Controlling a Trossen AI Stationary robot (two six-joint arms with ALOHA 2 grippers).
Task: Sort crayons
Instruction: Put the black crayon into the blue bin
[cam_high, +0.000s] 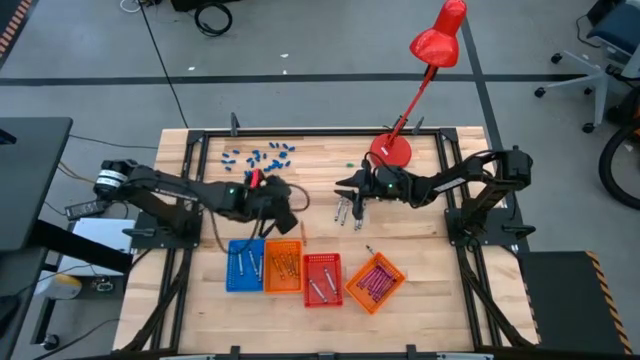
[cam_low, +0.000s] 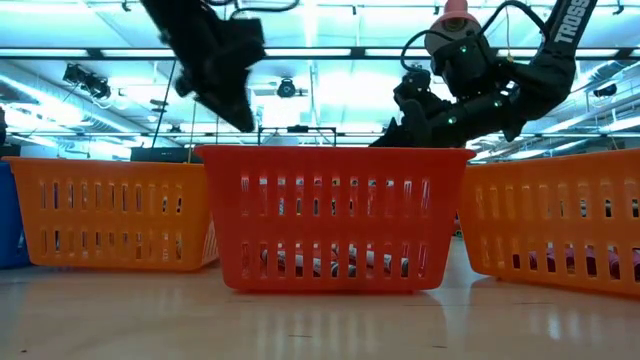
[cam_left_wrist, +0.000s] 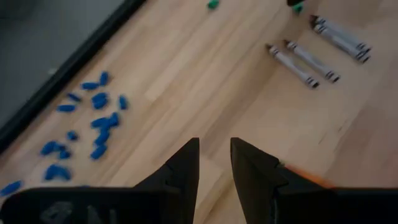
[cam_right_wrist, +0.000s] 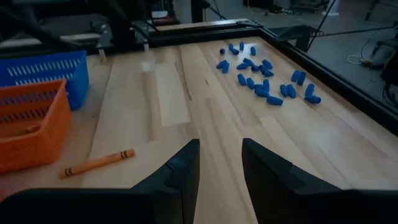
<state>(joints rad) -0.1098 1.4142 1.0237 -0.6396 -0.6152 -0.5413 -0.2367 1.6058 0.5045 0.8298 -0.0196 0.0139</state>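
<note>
The high camera is looking straight down, the low one level through baskets (cam_low: 335, 215), both wrists sharing blue bits (cam_left_wrist: 93, 124).

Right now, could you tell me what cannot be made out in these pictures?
- Orange crayon: left wrist view, mostly hidden behind the left gripper.
- Red tray contents: low view, slotted wall lets only scraps show; colours unclear.
- Blue tray contents: high view, sticks too small to tell colours.
- Table beyond the trays: low view, blocked by tray walls.
- Right gripper: low view, jaws lost in dark silhouette.
</note>
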